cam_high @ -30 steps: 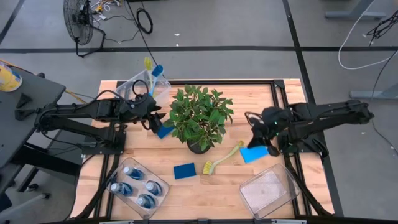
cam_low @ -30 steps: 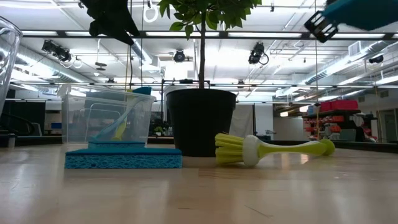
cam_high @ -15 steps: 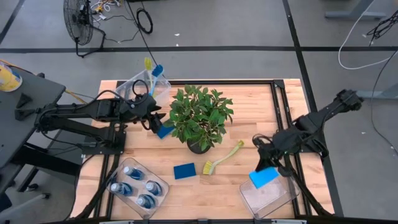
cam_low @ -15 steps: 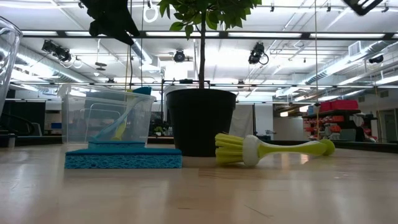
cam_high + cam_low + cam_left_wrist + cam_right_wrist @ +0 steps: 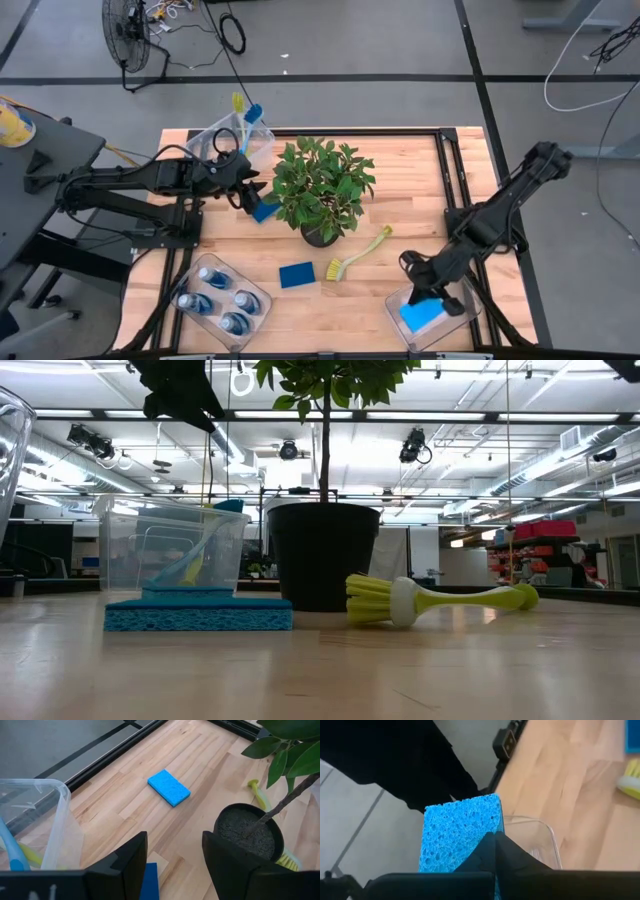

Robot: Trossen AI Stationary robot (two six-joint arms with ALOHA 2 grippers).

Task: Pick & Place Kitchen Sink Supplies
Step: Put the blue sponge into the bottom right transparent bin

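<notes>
Two arms are at work above the counter (image 5: 400,190). The right gripper (image 5: 418,297) hangs over the clear bin (image 5: 455,322) at the near right corner, jaws closed on a blue sponge (image 5: 423,315) held inside the bin's outline; the right wrist view shows the sponge (image 5: 457,835) pinched at its lower edge, broad face toward the camera. The left gripper (image 5: 246,196) hovers at the far left beside the potted plant (image 5: 322,185), jaws parted and holding nothing, with a second sponge (image 5: 265,211) under it.

A third sponge (image 5: 297,274) lies flat near the middle, long axis left to right. The dish brush (image 5: 357,255) lies beside it, bristles toward the near left, handle toward the far right.

The near left bin (image 5: 219,296) holds four blue bottles (image 5: 213,277). The far left bin (image 5: 232,137) holds another brush (image 5: 239,105); the low view shows this bin (image 5: 172,548) behind the third sponge.
</notes>
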